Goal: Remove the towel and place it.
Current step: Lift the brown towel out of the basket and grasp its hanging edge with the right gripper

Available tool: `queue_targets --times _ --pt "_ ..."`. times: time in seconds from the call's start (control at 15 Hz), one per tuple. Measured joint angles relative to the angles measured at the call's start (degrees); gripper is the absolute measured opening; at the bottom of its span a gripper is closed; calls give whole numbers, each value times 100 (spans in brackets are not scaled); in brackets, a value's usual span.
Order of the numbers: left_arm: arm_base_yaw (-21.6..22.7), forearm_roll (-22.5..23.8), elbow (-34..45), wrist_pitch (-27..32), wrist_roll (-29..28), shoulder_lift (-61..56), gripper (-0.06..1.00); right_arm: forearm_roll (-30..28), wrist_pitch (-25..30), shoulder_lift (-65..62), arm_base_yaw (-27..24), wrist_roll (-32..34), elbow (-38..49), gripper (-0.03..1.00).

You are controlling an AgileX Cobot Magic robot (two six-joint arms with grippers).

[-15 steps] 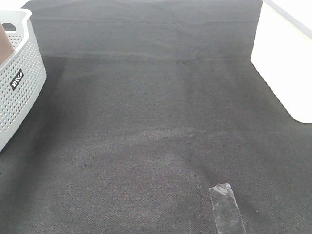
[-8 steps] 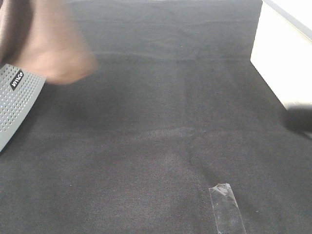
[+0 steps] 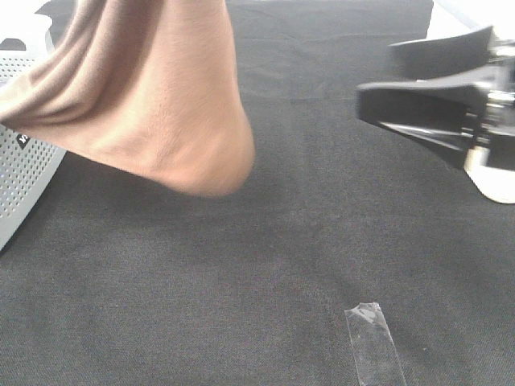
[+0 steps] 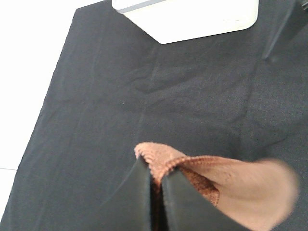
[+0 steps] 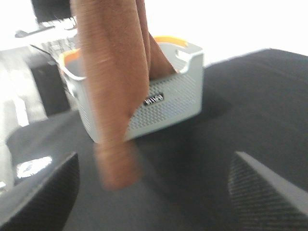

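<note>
The brown towel [image 3: 153, 88] hangs in the air at the back left, its lower end loose above the black mat, its upper part over the white perforated basket [image 3: 24, 177]. In the left wrist view my left gripper [image 4: 156, 168] is shut on the towel's stitched edge [image 4: 192, 166]; this gripper is out of the exterior view. My right gripper [image 3: 376, 71] is open and empty at the right, jaws pointing left toward the towel, well apart from it. The right wrist view shows the towel [image 5: 110, 72] hanging in front of the basket [image 5: 163, 106].
A black cloth mat [image 3: 241, 281] covers the table. A white box [image 3: 499, 181] stands at the back right, partly behind the right gripper, and also shows in the left wrist view [image 4: 192, 14]. A strip of clear tape [image 3: 374, 342] lies on the mat at the front.
The towel has come up out of the basket and swung right over the mat. My right gripper has entered from the right and moved left.
</note>
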Motion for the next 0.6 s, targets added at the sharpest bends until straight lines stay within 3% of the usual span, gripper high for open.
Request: queue_targets --times 0.13,0.4,0.6 --pt "-40 46 0 -52 17 0 0 229 126 355 195 -401 -6 77" --pt "-57 -46 0 -223 17 0 0 258 -252 1324 1306 -728 -498 77" --pt "-57 -109 0 -264 17 0 0 275 -281 1919 1467 -728 -1060 77"
